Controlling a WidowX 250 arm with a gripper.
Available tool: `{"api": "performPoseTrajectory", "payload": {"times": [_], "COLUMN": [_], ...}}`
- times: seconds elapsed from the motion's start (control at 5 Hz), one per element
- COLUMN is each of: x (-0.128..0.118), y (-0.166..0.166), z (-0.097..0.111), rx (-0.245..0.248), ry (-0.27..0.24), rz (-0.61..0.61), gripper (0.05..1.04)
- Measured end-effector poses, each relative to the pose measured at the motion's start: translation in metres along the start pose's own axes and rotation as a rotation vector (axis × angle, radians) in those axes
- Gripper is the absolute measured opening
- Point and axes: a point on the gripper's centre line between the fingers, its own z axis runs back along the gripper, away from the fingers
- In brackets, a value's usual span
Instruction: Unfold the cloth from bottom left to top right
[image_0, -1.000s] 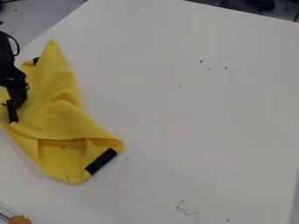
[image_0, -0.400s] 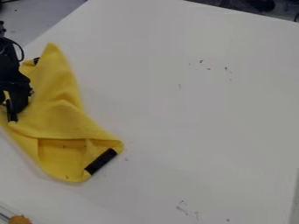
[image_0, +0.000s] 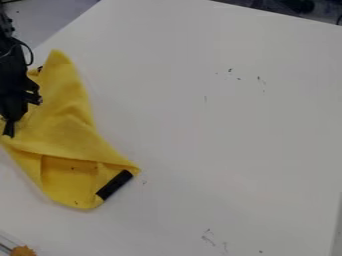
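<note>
At left on the table (image_0: 234, 140), the gripper (image_0: 9, 131) meets the folded cloth (image_0: 63, 127) — opening and hold I cannot tell — best pinch one layer, then draw it low toward top right.

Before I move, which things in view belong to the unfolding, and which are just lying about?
Part of the job:
- yellow cloth, folded over on itself
- gripper, at the cloth's left side

Just lying about:
- orange-brown object, at the bottom-left corner
</note>
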Motion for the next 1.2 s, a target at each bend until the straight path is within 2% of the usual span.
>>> {"api": "performPoseTrajectory", "payload": {"times": [0.2,0.4,0.6,1.0,1.2], "x": [0.013,0.037,0.064,0.113,0.130], "y": [-0.009,-0.027,-0.055,-0.122,-0.142], "z": [0.020,0.043,0.062,0.051,0.047], "rx": [0.033,0.036,-0.005,-0.140,-0.156], "ry": [-0.024,-0.056,-0.107,-0.115,-0.122], "rz": [-0.030,-0.074,-0.110,-0.288,-0.365], "gripper": [0.074,0.057,0.055,0.055,0.055]}}
